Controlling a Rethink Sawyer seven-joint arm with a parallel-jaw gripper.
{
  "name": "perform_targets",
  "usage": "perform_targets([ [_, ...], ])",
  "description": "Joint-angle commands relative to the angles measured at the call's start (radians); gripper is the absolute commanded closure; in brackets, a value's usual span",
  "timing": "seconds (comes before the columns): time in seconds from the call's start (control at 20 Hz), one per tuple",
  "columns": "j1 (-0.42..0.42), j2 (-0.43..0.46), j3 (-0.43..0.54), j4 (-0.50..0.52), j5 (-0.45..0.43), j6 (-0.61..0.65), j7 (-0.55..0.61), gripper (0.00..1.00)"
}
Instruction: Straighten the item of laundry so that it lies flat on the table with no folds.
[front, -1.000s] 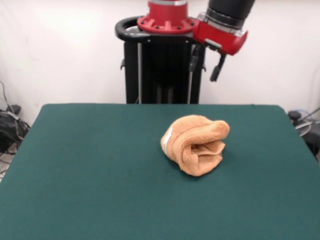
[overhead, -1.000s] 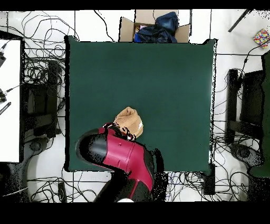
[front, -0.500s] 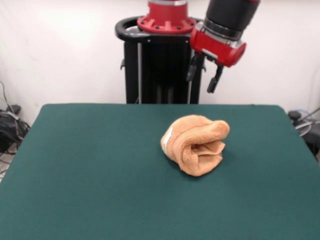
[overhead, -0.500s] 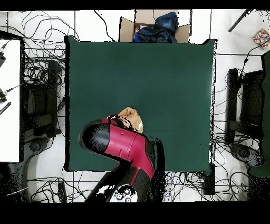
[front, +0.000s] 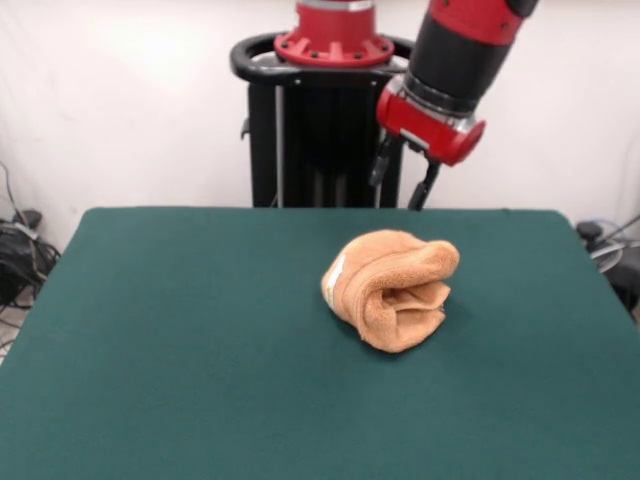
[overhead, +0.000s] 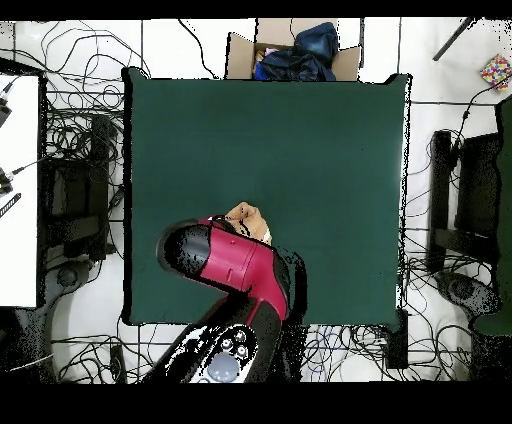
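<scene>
The orange-tan towel (front: 392, 287) lies bunched and rolled up on the dark green table (front: 180, 340), a little right of centre, with a white label at its left edge. In the overhead view most of the towel (overhead: 247, 215) is covered by the red arm. My gripper (front: 396, 188) hangs above and behind the towel, well clear of it, with its two dark fingers (front: 421, 189) spread apart and nothing between them.
The black pedestal (front: 325, 130) stands behind the table's far edge. A cardboard box (overhead: 290, 52) with dark clothes sits beyond the edge opposite the robot. Cables lie on the floor around the table.
The arm has come down and shifted left in the front view, bringing the gripper lower, closer above the towel. The towel has not moved.
</scene>
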Motion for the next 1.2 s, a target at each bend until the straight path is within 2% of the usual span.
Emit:
perform_targets([
  [0.05,0.005,0.092,0.085,-0.044,0.064,0.073,0.270,0.00],
  [0.45,0.019,0.124,0.075,-0.058,0.072,0.102,0.282,0.00],
  [0.7,0.009,0.146,0.092,-0.033,0.093,0.007,0.274,0.00],
  [1.0,0.034,0.165,0.100,-0.021,0.128,-0.023,0.304,0.00],
  [1.2,0.092,0.199,0.048,-0.034,0.149,-0.033,0.366,0.00],
])
